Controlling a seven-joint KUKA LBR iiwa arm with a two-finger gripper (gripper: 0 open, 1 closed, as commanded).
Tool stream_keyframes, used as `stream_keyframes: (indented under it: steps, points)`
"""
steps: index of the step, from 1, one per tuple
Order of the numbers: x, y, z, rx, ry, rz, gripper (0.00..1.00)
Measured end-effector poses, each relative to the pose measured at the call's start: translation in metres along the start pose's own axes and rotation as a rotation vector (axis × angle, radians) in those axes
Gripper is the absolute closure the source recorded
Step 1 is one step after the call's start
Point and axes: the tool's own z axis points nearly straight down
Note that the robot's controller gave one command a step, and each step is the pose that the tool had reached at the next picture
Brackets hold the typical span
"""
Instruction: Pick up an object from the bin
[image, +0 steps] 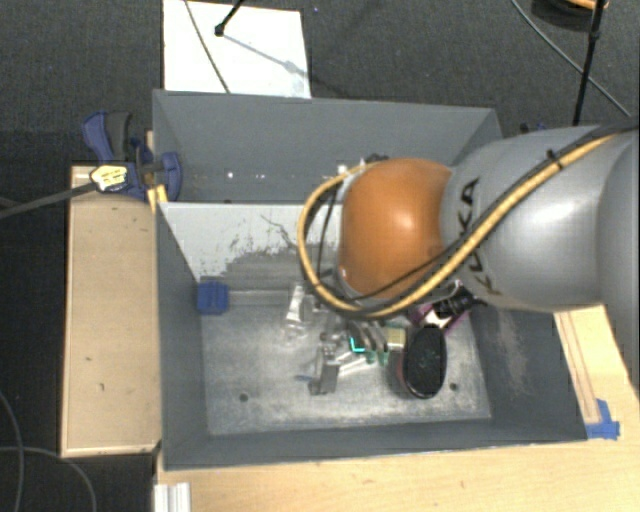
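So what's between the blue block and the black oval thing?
Camera view: the gripper, a clear piece and a green bit beside it; bare floor nearer the blue block.

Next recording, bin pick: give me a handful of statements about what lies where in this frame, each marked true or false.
1. A blue block lies by the left wall of the bin. True.
2. The black oval thing lies in the bin's far left corner. False: it lies on the right part of the floor, towards the front.
3. The arm reaches in from the view's right. True.
4. The gripper is right over the blue block. False: it is low near the bin's middle, apart from the block.
5. The wrist's cover is green. False: it is orange.
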Motion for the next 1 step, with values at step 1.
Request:
stream_keyframes:
  steps: [1]
  points:
    - [-0.0248,-0.0518,0.0480,0.003,-0.004,-0.009,0.00]
